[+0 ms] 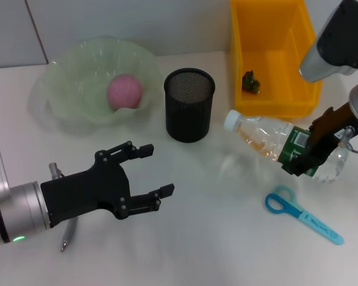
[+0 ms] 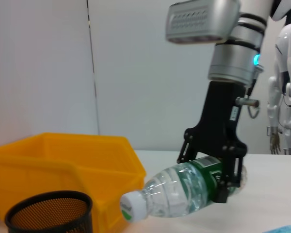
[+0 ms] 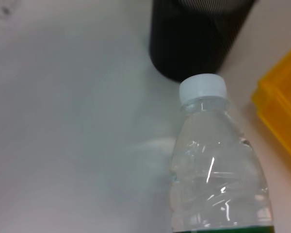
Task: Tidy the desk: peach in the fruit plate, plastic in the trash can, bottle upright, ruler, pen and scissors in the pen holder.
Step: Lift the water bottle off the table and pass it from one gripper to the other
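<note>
Fingers of the right gripper point(image 1: 306, 156) are clamping the bottle point(image 1: 273, 140) by its green-labelled lower body at the frame's right, its long axis lying nearly level with the cap pointing left toward the pen holder point(image 1: 189, 104) (the left gripper point(image 1: 157, 170), wide open and holding nothing, is hovering at lower left).

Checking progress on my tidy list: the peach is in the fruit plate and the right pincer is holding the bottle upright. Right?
Not upright. The head view shows the right pincer holding the bottle tilted near horizontal, off the desk. The peach is in the fruit plate.

White desk point(image 1: 215, 250): scissors point(image 1: 302, 215), pen holder point(image 1: 189, 104), perhaps pen point(image 1: 66, 237)
</note>
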Tool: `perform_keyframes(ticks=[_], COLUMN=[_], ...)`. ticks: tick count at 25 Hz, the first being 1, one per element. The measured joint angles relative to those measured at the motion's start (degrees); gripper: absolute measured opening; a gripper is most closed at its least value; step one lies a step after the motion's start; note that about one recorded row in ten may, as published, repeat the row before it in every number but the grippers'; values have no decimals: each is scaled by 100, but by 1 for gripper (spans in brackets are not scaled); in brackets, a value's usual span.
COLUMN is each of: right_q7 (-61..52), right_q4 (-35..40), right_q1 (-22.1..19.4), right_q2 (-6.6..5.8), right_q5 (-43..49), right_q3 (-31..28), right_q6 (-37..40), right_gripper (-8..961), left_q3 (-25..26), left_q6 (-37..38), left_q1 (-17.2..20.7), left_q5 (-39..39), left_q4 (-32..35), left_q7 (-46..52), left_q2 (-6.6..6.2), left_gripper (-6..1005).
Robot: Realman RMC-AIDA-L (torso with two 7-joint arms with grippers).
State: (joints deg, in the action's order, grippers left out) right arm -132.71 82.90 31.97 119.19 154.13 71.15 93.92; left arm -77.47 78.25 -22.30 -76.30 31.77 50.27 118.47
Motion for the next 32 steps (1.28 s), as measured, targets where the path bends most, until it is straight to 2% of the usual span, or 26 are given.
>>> perform_keyframes(ticks=[5, 7, 10, 13, 14, 17, 18, 19, 20, 22, 26, 27, 28, 29, 31, 32], right_q7=[160, 451, 660, 1101, 1463, 2062, 2062, 2501, 2501, 3201, 3762, 4174, 4174, 4681, 4955, 5436], right_q4=[669, 1061, 1220, 1356, 1333, 1071, 1071, 802, 802, 360, -125, -516, -516, -906, -1139, -1549], right_q1=[-460, -807, -1013, -1387, -1628, -1904, -1904, -2046, -2046, -2180, -2242, -2248, -2248, -2251, -2248, -2219], right_q2=[6, 22, 22, 23, 25, 31, 31, 30, 30, 25, 24, 19, 19, 19, 20, 18], right_q5=[-566, -1048, -1430, -2101, -2606, -3389, -3389, -3877, -3877, -4412, -4773, -5003, -5003, -5295, -5481, -5828], right_q3=[15, -5, -56, -185, -326, -571, -571, -712, -712, -864, -924, -959, -959, -1036, -1080, -1124], right_q6=[40, -28, -110, -320, -443, -627, -627, -727, -727, -791, -881, -959, -959, -978, -979, -953], right_gripper=[772, 772, 772, 772, 772, 772, 772, 772, 772, 772, 772, 772, 772, 772, 772, 772], left_q3=[30, 109, 139, 146, 205, 473, 473, 569, 569, 603, 605, 629, 629, 669, 681, 683], left_q6=[49, 73, 93, 98, 105, 134, 134, 139, 139, 181, 257, 268, 268, 268, 271, 274], left_q1=[18, 39, 50, 52, 73, 151, 151, 176, 176, 200, 228, 236, 236, 237, 237, 237], left_q5=[131, 168, 189, 199, 237, 326, 326, 440, 440, 608, 695, 746, 746, 789, 817, 887], left_q4=[4, 5, 4, 2, -6, -27, -27, -68, -68, -113, -113, -114, -114, -120, -120, -125], left_q7=[-19, -28, -36, -36, -36, -40, -40, -41, -41, -42, -44, -44, -44, -41, -29, -3], left_q2=[-5, -3, 0, 0, 1, 9, 9, 9, 9, -7, -9, -9, -9, -8, -6, -2], left_gripper=[755, 754, 754, 753, 753, 753, 752, 752, 752, 752, 751, 751, 751, 751, 750, 750])
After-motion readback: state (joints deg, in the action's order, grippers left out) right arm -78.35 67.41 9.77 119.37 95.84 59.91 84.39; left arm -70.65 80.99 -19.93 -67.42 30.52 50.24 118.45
